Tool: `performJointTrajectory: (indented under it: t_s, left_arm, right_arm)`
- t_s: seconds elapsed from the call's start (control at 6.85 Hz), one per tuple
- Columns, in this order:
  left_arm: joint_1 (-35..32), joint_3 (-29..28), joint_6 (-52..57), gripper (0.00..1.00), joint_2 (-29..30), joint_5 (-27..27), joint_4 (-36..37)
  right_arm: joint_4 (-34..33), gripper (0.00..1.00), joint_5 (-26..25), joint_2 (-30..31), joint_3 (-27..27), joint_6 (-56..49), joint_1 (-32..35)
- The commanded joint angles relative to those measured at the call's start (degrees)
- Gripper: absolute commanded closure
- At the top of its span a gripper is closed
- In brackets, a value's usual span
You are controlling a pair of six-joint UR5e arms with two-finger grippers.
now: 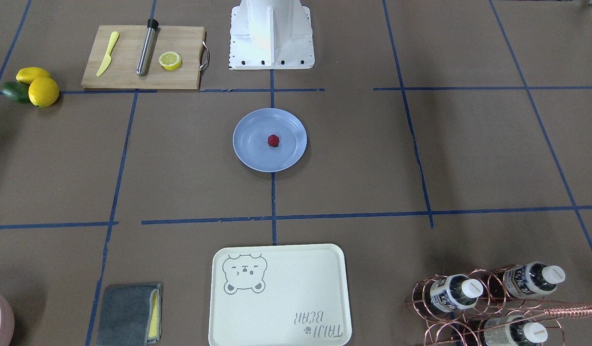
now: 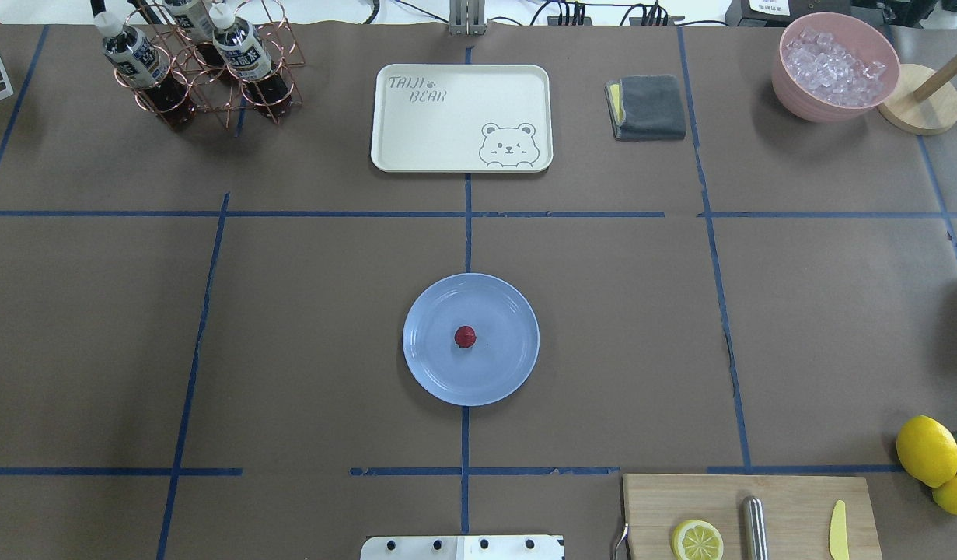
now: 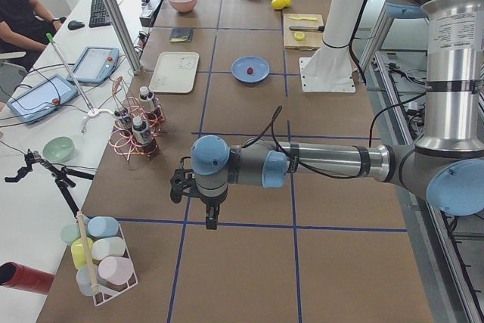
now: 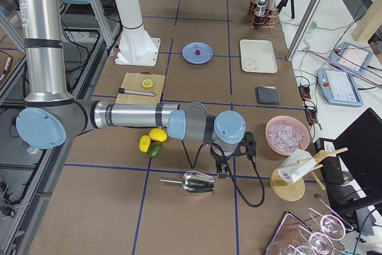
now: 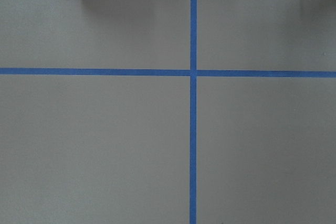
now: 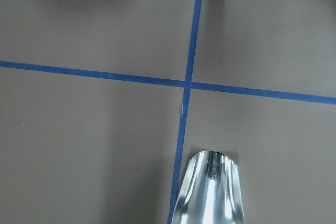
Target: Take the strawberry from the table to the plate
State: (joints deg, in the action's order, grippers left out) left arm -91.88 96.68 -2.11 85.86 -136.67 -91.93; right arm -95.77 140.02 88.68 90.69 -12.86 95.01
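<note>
From where I stand, the strawberry [image 1: 273, 140] lies near the middle of the light-blue plate [image 1: 250, 154], touching its flat floor and clear of the rim. The plate sits on the table [image 1: 372, 158] right over a blue tape line, between the robot's white base and the cream bear tray [image 1: 286, 298]. Neither arm is near it. The left gripper [image 3: 212, 223] hangs fingers-down over a tape crossing at the table's far left end, close to a wire rack of pastel cups [image 3: 98, 259]. The right gripper [image 4: 222, 172] hangs at the opposite end, just beside a metal scoop [image 4: 192, 182] and near a pink bowl of ice [image 4: 287, 135]. Only the side cameras catch either gripper, so I cannot tell how the jaws of either stand.
</note>
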Motion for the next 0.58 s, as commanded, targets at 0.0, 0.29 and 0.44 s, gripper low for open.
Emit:
performJointTrajectory:
  t_s: [0.0,0.29,0.44]
  left_arm:
    - [0.04,0.00,0.00,0.00,0.10,0.00,0.00]
    - [0.04,-0.08,0.00,0.00,0.10,0.00,0.00]
    - [0.04,-0.08,0.00,0.00,0.10,0.00,0.00]
  right_arm:
    - [4.80,0.00,-0.18,0.45,-2.35,1.24,0.00]
    - [4.81,0.00,-0.18,0.36,-2.53,2.74,-0.08]
    - [4.81,0.00,-0.18,0.36,-2.53,2.75,0.00]
